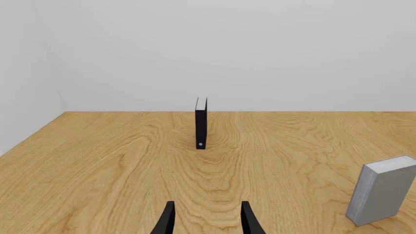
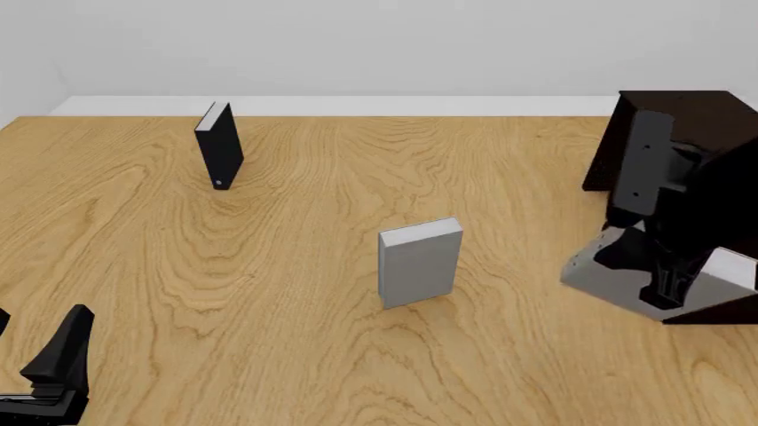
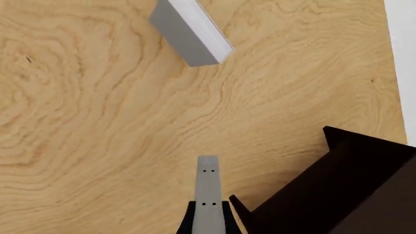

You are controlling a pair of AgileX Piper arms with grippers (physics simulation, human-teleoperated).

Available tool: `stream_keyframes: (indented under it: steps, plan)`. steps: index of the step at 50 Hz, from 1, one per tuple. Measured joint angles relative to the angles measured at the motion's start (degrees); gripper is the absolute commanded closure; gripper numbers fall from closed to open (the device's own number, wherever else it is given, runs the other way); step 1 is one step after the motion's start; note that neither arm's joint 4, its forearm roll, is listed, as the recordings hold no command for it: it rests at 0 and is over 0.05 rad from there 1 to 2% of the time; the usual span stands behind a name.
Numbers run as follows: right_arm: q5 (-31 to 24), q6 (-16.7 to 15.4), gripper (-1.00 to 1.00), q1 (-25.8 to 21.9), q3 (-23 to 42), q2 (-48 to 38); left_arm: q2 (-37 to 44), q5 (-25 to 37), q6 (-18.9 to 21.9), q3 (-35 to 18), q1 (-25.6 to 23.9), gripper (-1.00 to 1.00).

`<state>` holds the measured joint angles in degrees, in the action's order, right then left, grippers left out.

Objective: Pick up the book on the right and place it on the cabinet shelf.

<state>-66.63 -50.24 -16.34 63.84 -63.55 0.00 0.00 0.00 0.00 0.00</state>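
1. The right gripper (image 3: pixel 208 214) has its jaws closed on the book (image 2: pixel 663 280), a mid-grey hardback held tilted at the right edge of the desk (image 2: pixel 355 355), just outside the dark cabinet (image 2: pixel 698 151).
2. The left gripper (image 1: pixel 206 219) hovers low with narrowly parted, empty jaws.
3. A paler grey book (image 2: pixel 420 263) stands mid-desk; a thin black book (image 2: pixel 219 144) stands upright far left.
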Motion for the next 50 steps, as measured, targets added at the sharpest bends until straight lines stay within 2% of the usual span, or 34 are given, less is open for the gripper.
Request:
stream_keyframes:
  steps: [14,25,35,50]
  plan:
    - [0.72,-2.67,1.00,-0.03,2.29,2.54,0.00,0.00,0.00,0.00,0.00,-1.00]
    - [5.24,-4.77,1.00,0.21,0.64,5.25,0.00,0.00,0.00,0.00,0.00,-1.00]
    - [15.25,-8.20,1.00,-0.18,-4.29,7.59,0.00,0.00,0.00,0.00,0.00,-1.00]
    - [36.04,-14.85,1.00,-1.51,-13.53,9.66,0.00,0.00,0.00,0.00,0.00,-1.00]
